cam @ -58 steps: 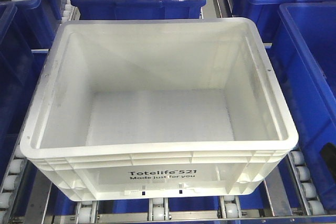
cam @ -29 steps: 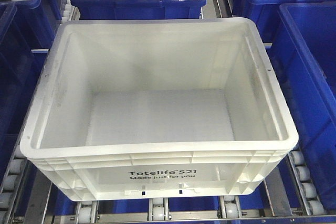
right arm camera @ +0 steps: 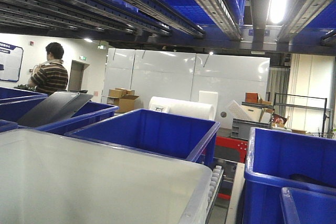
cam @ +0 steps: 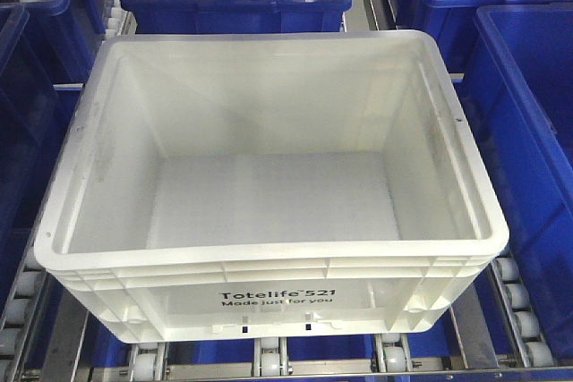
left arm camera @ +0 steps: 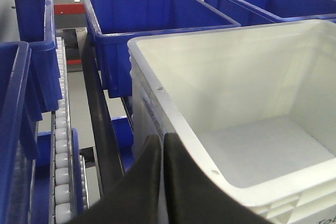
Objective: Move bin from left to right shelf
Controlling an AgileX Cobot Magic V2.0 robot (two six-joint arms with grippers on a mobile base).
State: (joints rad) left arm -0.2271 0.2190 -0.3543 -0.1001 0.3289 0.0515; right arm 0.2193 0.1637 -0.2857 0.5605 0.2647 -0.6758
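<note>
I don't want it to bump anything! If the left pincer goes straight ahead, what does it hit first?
Probably the white bin: the left pincer sits at its near corner rim. Depth is hard to judge.

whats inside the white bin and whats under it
Inside the bin only its bare white floor shows. Under its front edge are white rollers on metal rails; the bin covers whatever lies under its middle.

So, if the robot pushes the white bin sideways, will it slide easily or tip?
The white bin looks empty, so it is probably light. It rests on roller wheels, so it may roll forward more readily than sideways. Its wide, low shape and ribbed rim suggest it is stiff and unlikely to tip.
</note>
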